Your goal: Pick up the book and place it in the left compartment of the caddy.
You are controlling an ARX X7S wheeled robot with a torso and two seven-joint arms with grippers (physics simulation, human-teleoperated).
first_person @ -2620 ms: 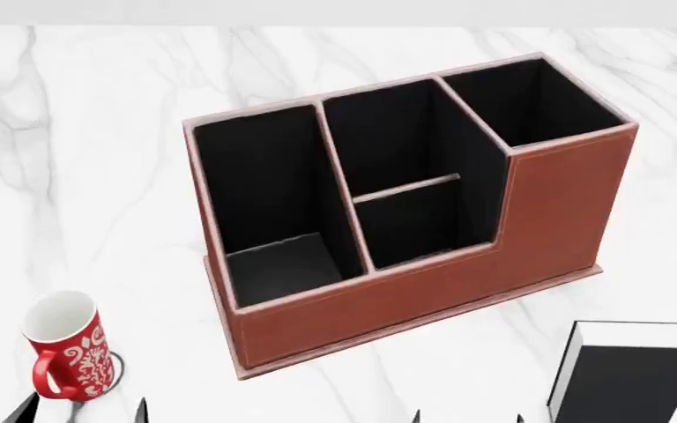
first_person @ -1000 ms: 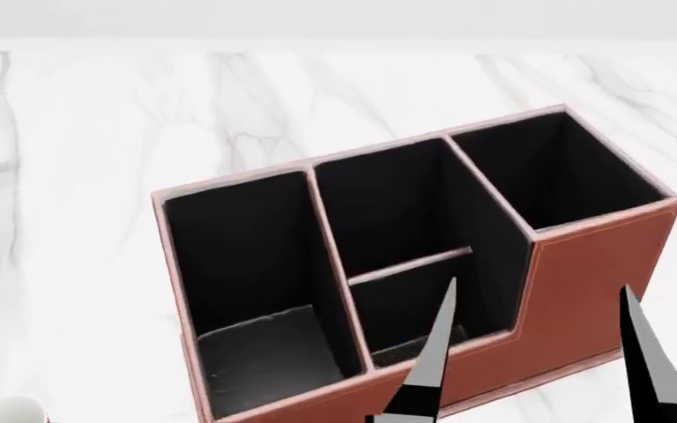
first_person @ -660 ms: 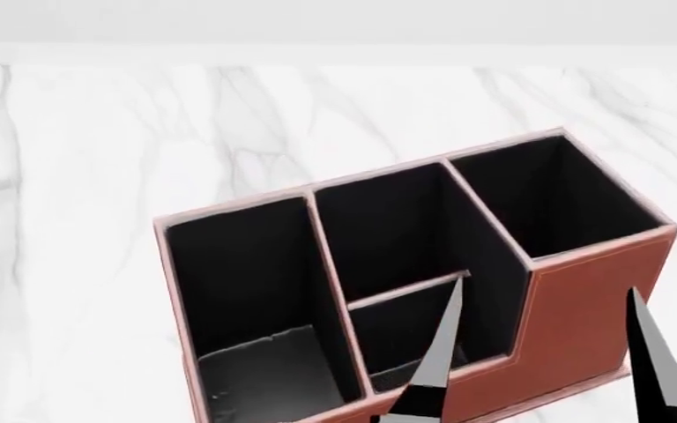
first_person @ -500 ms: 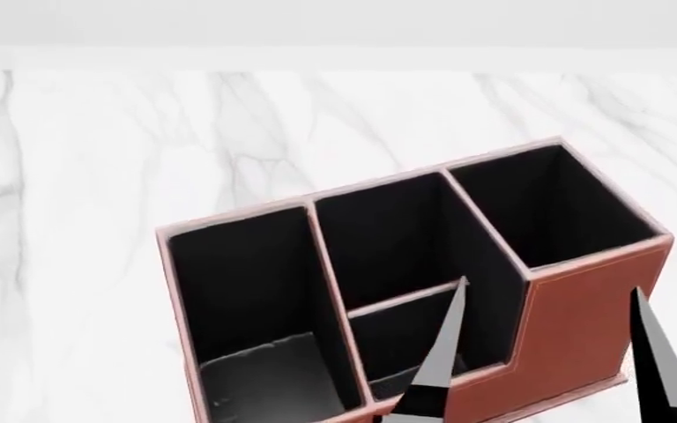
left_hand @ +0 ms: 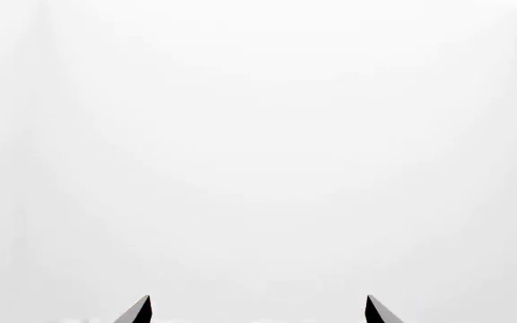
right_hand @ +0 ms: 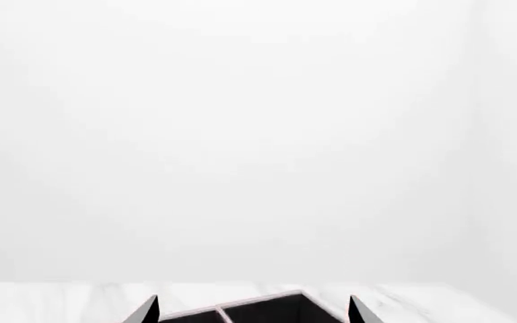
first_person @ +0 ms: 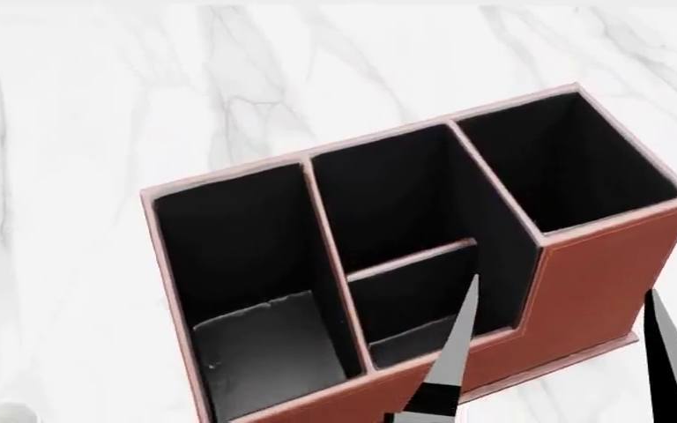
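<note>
Four black-lined cells make up the reddish-brown leather-look caddy with pale pink rims [first_person: 574, 273], which fills the middle of the head view on a white marble table [first_person: 103, 106]. Its widest long rectangular left compartment [first_person: 250, 264] sits at centre left, with black walls and a grey-black textured floor showing at its near end. Two small divided cells lie in the middle, and one tall square cell stands at the upper right, behind the step in the front wall. The caddy's lower front edge is cut off by the bottom of the frame. The book is not in sight in this view. At the lower left corner a small white rounded sliver [first_person: 3, 414] is too cropped to identify. Two dark pointed fingers of the right gripper [first_person: 556, 352] rise from the lower right, spread wide apart with nothing between them; one finger overlaps the caddy's front wall.

In the left wrist view, almost everything is blank white. Only two black fingertips of the left gripper [left_hand: 258, 311] poke up at the bottom edge, well apart and holding nothing.

In the right wrist view, the frame is again mostly white. Two black fingertips sit apart at the bottom edge, and between them a strip of the caddy's dark interior with a pink rim shows above the marble.
</note>
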